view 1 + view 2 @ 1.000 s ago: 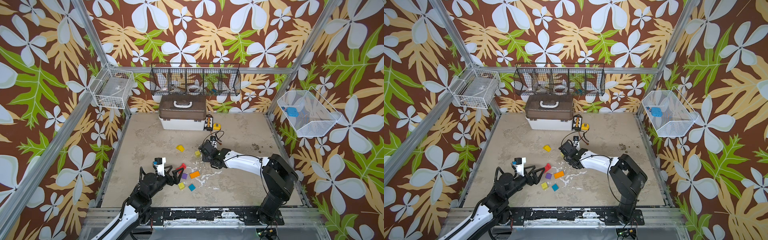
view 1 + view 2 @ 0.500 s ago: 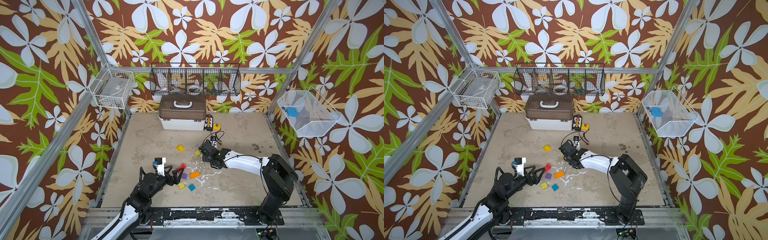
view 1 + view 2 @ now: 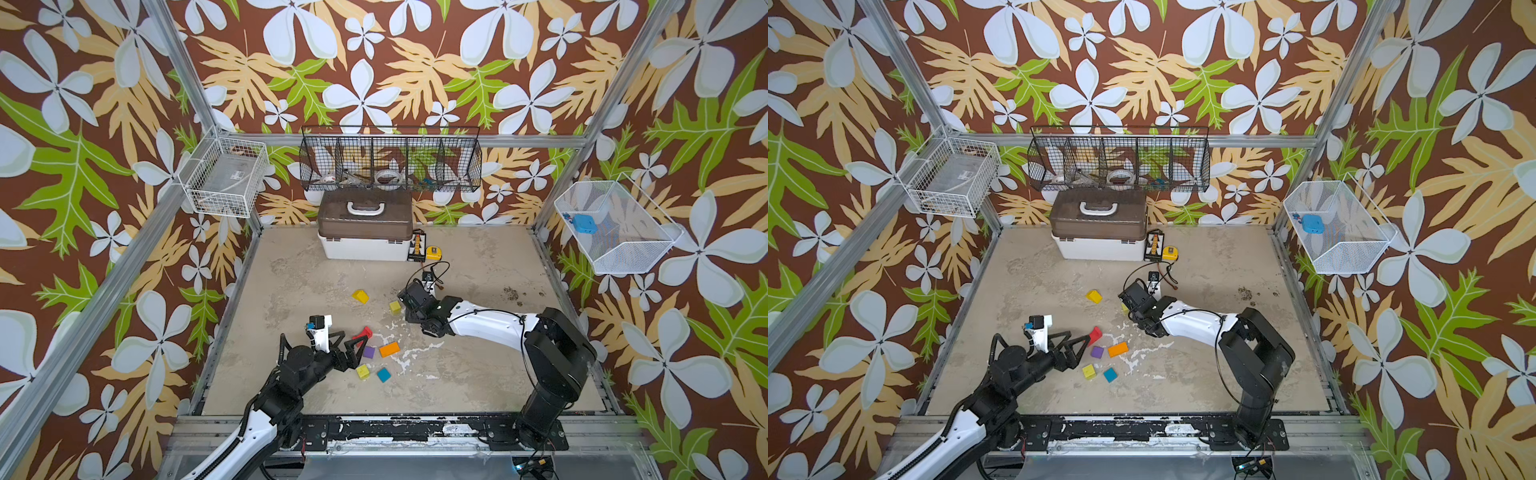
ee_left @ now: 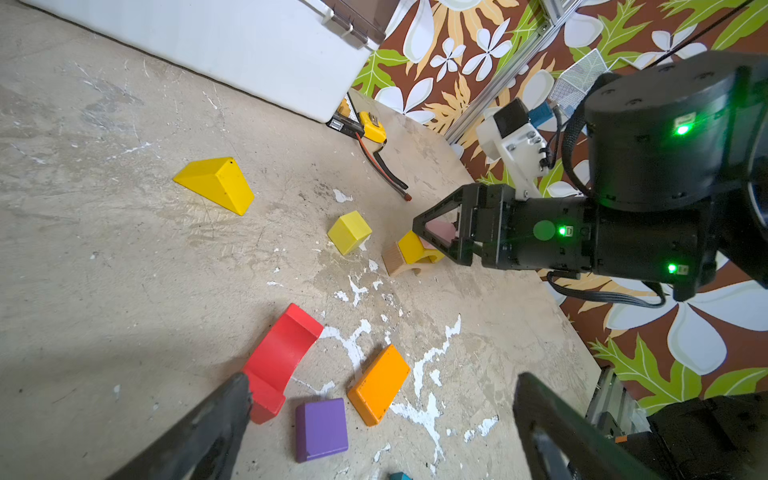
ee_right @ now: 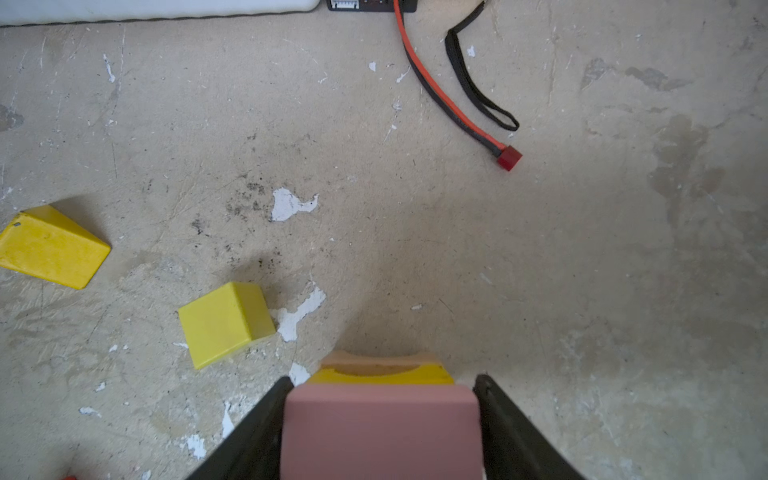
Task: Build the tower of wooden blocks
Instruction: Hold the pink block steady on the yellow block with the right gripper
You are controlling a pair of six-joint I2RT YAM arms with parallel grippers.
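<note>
Near the middle of the table [image 3: 478,374], slightly to the right, the tower is only begun: a wood arch [image 4: 397,262] stands feet-down w/ a yellow block [image 4: 411,248] seated on it. A pink block [image 5: 380,432] is clamped btwn the jaws of the right gripper [image 5: 381,384] directly over that yellow piece. Whether pink is already touching yellow can't be told.

Just beside the stack a loose yellow cube [image 4: 349,232] is seen, and further off a yellow wedge [image 4: 216,185], prob. the roof piece. Nearer the front, a red arch [image 4: 278,357], purple block [image 4: 321,428], orange block [image 4: 379,384], teal block [image 3: 383,374] and a second yellow cube [image 3: 362,371] lie scattered. Over these the left gripper [image 3: 351,340] is held w/ jaws spread wide and nothing in them.

Risks, as judged from here:
- If pink is let go off-centre or tilted, it could slide off; the yellow seat looks no wider than the block.
- The base is an arch on two feet, so a downward push may rock or topple the stack.
- When the jaws are opened, a finger could drag pink or clip yellow on withdrawal.
- The loose yellow cube could be knocked if the arm is swung out low.

At the back, a white box [image 3: 365,245], tape measure [image 3: 433,252] and a cable [image 5: 509,158] are well apart from the work.
</note>
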